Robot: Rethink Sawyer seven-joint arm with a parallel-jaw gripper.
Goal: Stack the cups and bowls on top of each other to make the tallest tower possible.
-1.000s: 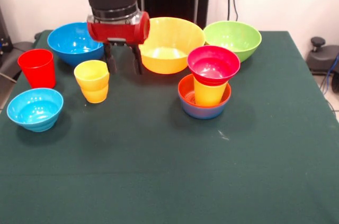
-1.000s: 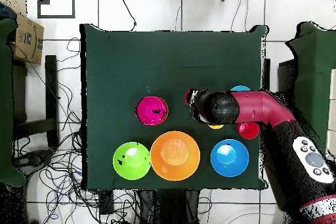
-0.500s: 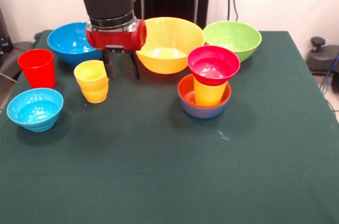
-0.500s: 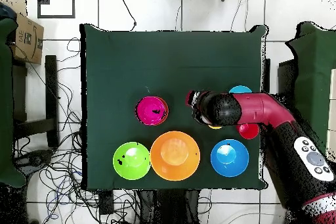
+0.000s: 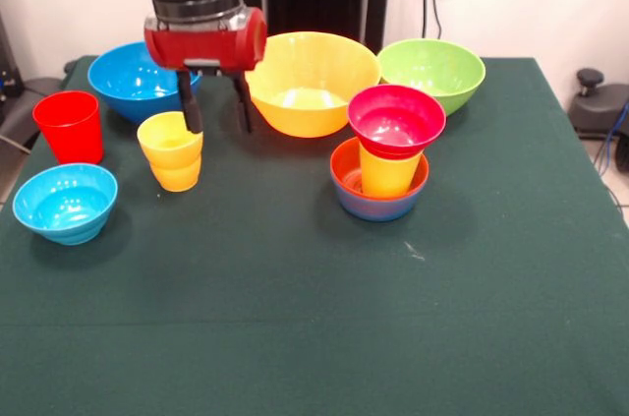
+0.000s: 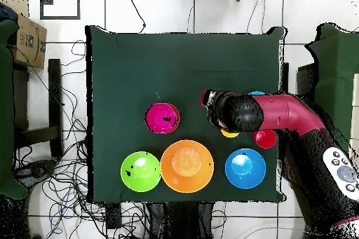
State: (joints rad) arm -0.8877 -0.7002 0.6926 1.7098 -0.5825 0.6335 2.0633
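- Two stacked yellow cups [image 5: 171, 149] sit near the tabletop's [image 5: 295, 318] left edge in the front view, one nested in the other.
- claw [image 5: 212, 109] hangs spread just beside that stack, holding nothing; one finger [image 5: 190, 106] reads at the stack's upper rim, the other sits clear toward the large yellow-orange bowl [image 5: 312, 82].
- red cup [image 5: 70, 126] upright, left of the yellow stack, apart from it.
- light-blue bowl [image 5: 65, 202] alone near the left edge, in front of the red cup.
- blue bowl [image 5: 133, 80], large yellow-orange bowl and lime green bowl [image 5: 432, 73] line up along the far edge; the arm partly hides the blue one.
- tower [image 5: 385, 154] near tabletop middle: small blue bowl at the base with an orange-red bowl nested in it, yellow cup standing inside, crimson bowl [image 5: 395, 120] on top.
- overhead view: arm [image 6: 280, 113] covers the yellow stack almost fully; crimson bowl [image 6: 163, 118] visible.
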